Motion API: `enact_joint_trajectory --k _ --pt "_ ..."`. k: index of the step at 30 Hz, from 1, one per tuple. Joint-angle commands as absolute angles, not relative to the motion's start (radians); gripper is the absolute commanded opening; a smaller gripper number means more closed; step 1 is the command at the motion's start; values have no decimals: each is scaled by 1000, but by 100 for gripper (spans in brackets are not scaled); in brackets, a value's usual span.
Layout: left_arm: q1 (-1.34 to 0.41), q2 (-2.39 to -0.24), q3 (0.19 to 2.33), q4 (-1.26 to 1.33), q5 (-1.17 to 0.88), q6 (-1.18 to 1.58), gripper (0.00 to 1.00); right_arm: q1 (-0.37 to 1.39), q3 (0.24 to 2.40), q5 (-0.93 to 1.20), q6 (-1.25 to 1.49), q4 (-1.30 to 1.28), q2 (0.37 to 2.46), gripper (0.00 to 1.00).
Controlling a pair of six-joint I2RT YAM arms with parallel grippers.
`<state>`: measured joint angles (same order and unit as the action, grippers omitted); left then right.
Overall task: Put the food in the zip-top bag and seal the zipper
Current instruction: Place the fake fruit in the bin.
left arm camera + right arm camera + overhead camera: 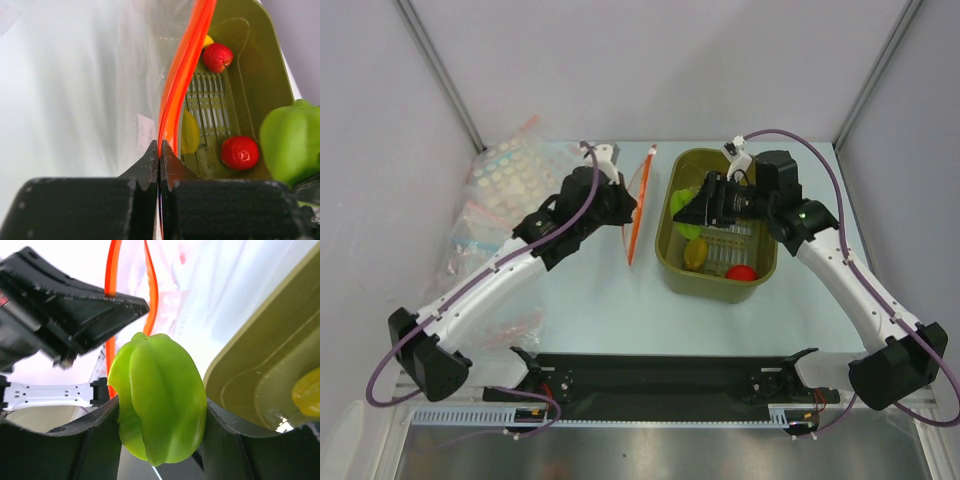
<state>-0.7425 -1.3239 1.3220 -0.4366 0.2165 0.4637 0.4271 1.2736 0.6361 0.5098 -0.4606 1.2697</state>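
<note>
The zip-top bag [642, 190] stands on edge left of the basket, its orange-red zipper [635, 225] bowed apart at the mouth. My left gripper [625, 207] is shut on one zipper strip [182, 65], fingertips [152, 156] pinched together on it. My right gripper [698, 205] hovers over the basket's left side, gripping the large green pepper [160, 390], which bulges between the jaws near the bag's mouth [111, 280]. In the basket lie a plump yellow fruit [695, 252] and a red fruit [741, 272]; the left wrist view shows two red fruits [218, 56] [240, 152].
The olive-green basket [720, 293] sits right of centre. Other clear bags, some with pale dots [505, 175], are piled at the left wall [470, 250]. A black rail [660, 380] runs along the near edge between the arm bases.
</note>
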Motion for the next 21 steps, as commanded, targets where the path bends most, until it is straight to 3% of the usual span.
enact_joint_trajectory --k 1,10,15,18,21 --pt "-670 -1238 1220 -328 92 503 0 426 1275 696 534 -377 1262 8" --pt "-687 -1360 1360 -575 330 404 1 426 1281 638 516 -448 1262 8" --pt "-722 -1410 1370 -496 224 443 0 394 1347 339 460 -653 1304 6" --pt "-764 -1446 1356 -413 114 466 0 365 1344 267 440 -741 1345 8" --pt "-831 -1521 1397 -414 72 428 0 376 1325 216 405 -765 1387 20"
